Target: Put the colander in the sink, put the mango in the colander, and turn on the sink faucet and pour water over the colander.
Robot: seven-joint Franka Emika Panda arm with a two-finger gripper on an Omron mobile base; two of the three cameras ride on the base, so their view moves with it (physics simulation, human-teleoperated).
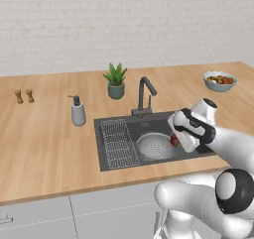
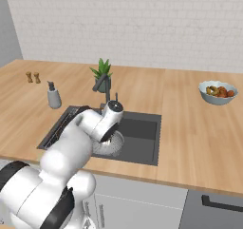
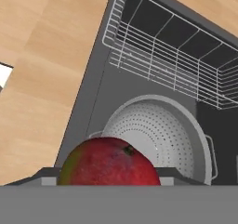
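A: So, from the left base view, where does everything sit?
B: The colander (image 1: pixel 156 146) rests on the floor of the sink (image 1: pixel 111 125), just right of the wire rack (image 1: pixel 119 143). The gripper (image 1: pixel 177 140) hangs over the colander's right rim, and a bit of the red mango (image 1: pixel 174 140) shows at its tip. The sink faucet (image 1: pixel 145 95) stands behind the basin, with a soap dispenser (image 1: pixel 77 111) and a potted plant (image 1: pixel 116 81) on the counter (image 1: pixel 44 134) nearby, and a fruit bowl (image 1: pixel 220 81) far to the right.

A: And the right base view?
B: The arm covers most of the sink (image 2: pixel 142 138). A pale arc of the colander (image 2: pixel 114 145) peeks out below the hand. The sink faucet (image 2: pixel 103 86) rises just behind it, in front of the potted plant (image 2: pixel 102 71). I cannot see the fingers or the fruit from this side.

A: What about the hand view?
B: The mango (image 3: pixel 110 161) sits close to the lens, red with a green patch on one side, clasped between the fingers. Beyond it lies the colander (image 3: pixel 162 135), and past that the wire rack (image 3: pixel 172 56) against the sink (image 3: pixel 88 102) wall.
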